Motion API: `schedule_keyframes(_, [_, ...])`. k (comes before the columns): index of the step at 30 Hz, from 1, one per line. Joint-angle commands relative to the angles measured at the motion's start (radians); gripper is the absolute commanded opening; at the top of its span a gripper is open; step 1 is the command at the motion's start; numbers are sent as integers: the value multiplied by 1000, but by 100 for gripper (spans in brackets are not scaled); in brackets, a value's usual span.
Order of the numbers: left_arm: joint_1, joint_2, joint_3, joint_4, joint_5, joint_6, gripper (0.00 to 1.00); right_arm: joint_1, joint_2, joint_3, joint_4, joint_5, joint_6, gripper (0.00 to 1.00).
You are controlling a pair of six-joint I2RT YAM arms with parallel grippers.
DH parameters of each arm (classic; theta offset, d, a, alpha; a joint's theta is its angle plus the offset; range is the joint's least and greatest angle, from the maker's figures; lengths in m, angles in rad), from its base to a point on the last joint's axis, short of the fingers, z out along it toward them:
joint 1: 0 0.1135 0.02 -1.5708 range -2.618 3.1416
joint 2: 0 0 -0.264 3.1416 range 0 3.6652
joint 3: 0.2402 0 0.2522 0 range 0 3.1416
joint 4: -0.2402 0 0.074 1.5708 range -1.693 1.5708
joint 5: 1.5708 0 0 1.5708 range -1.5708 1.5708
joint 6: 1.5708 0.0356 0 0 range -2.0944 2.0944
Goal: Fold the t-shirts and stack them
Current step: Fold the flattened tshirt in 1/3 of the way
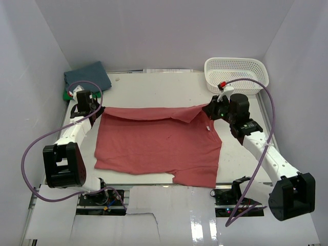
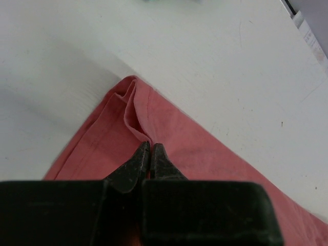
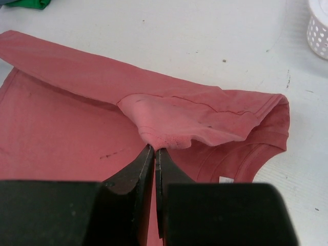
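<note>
As seen from the top external camera, the coral-red t-shirt (image 1: 159,148) was recorded spread flat at the middle of the white table (image 1: 154,87), with its far edge turned over toward the near side in a narrow band. The left gripper (image 1: 95,110) was found at the shirt's far left corner and the right gripper (image 1: 209,111) at its far right corner. A slate-blue t-shirt (image 1: 87,76) was noted folded at the far left corner of the table, with a green t-shirt (image 1: 67,95) showing at its near left edge. A white mesh basket (image 1: 236,74) was placed at the far right corner, apart from the cloth.

Left wrist view: the left gripper (image 2: 150,148) was seen pinched closed on a raised fold of the coral-red t-shirt, just near the bunched corner.

Right wrist view: the right gripper (image 3: 154,151) was seen closed on a lifted flap of the coral-red t-shirt, drawn over the flat body of the shirt. A small white neck label (image 3: 225,179) was visible just right of the fingers, by the collar curve.
</note>
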Motion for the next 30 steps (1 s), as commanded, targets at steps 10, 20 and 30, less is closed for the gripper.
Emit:
schedule_keyframes(10, [7, -55, -18, -76, -29, -2, 0, 11, -102, -91, -45, 47, 20, 8])
schedule_keyframes(20, [7, -24, -41, -108, -14, -47, 0, 16, -118, -145, -154, 97, 93, 8])
schedule_keyframes(30, [7, 2, -57, -179, -54, -48, 0, 28, -67, -140, -329, 163, 176, 8])
